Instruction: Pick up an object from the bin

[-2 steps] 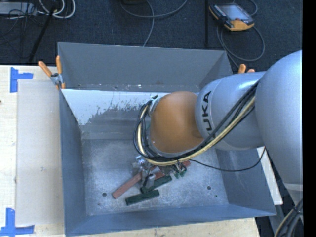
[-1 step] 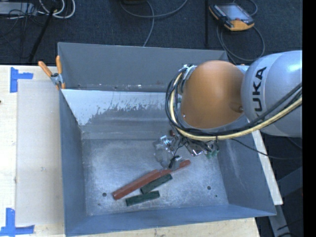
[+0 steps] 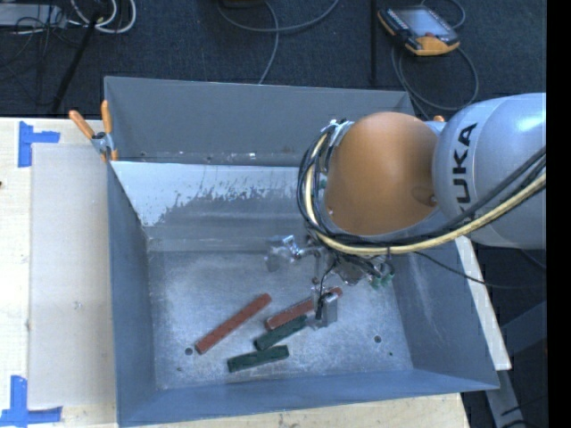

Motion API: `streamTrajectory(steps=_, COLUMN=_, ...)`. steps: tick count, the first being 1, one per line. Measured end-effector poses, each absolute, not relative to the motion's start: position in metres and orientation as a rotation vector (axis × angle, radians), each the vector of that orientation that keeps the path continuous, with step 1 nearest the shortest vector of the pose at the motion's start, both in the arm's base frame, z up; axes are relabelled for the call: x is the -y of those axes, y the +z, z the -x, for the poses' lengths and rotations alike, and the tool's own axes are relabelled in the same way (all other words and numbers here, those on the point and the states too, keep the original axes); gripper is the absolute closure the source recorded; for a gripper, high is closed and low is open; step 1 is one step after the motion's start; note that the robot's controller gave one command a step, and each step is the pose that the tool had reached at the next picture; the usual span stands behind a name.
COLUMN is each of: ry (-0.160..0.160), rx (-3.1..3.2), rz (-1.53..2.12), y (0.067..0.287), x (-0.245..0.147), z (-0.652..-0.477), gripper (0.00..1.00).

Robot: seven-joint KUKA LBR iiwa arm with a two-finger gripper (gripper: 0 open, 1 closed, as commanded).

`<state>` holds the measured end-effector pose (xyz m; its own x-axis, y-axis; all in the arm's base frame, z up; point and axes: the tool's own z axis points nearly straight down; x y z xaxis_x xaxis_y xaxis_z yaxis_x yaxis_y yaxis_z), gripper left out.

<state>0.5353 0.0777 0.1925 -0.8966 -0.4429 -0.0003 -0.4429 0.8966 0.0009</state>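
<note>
My gripper [image 3: 323,308] is low over the bin floor, right of the middle, beneath the orange wrist cover. It stands at the right end of a short reddish-brown bar [image 3: 287,316], which lies slanted on the floor and runs under it. A dark green bar [image 3: 282,335] lies just below and left of the gripper, touching the short brown one. A second dark green bar [image 3: 257,358] rests a little further toward the front.
A longer reddish-brown bar [image 3: 232,325] lies slanted on the floor to the left of the others. A small silvery metal part of my gripper shows left of the wrist. The arm comes in from the right over the rim.
</note>
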Motion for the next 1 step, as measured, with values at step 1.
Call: streamTrajectory(steps=1, ry=0.001, rx=-3.093, rz=0.595, y=0.0678, x=-0.1105, z=-0.5591, gripper=0.0)
